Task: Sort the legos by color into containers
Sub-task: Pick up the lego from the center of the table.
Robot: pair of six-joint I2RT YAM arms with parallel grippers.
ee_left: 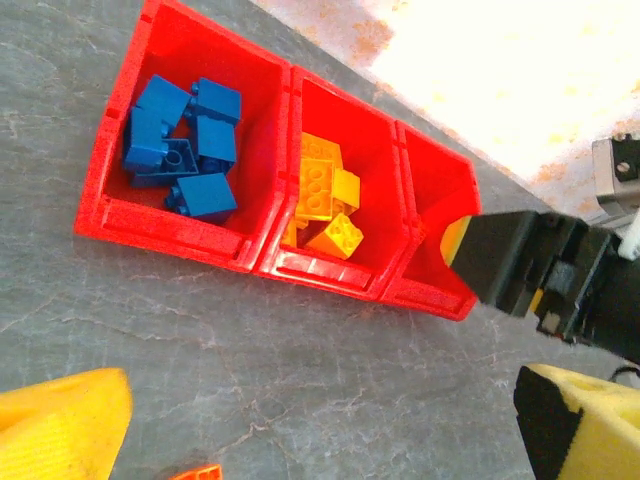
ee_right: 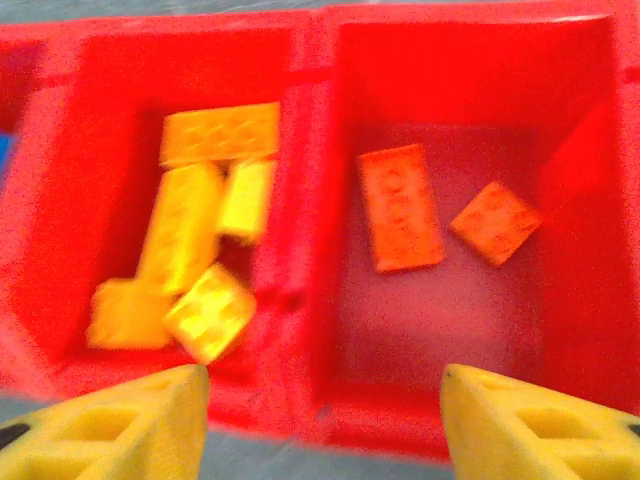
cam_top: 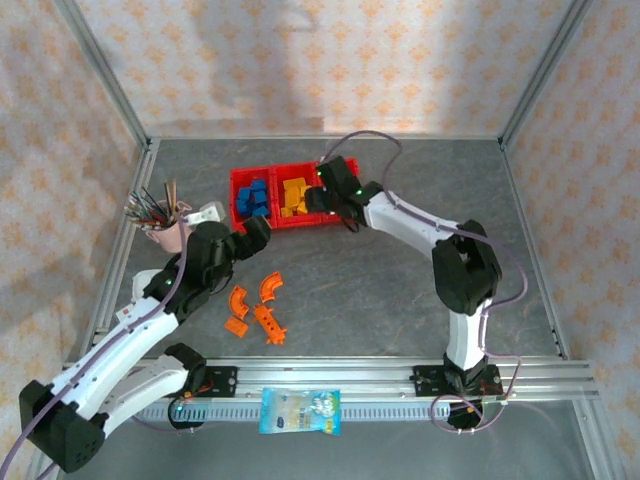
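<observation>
**Right gripper (ee_right: 320, 385) hangs open over the end bin of the red containers (ee_right: 305, 200), two orange legos (ee_right: 400, 205) lying inside.**
Blue bricks (ee_left: 185, 150) and yellow bricks (ee_left: 325, 195) sit in the other bins. Loose orange pieces (cam_top: 258, 310) wait on the worktop (cam_top: 400, 290) beside the wide-open, empty left gripper (cam_top: 255, 232). Advisable now: lift straight clear of the rim before swinging away.

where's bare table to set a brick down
The grey tabletop is bare in front of the red plastic bins, between the loose orange curved plastic bricks and the right arm, and right of that arm. Crowded on the left: pink cup of pens, left arm, bricks.
</observation>
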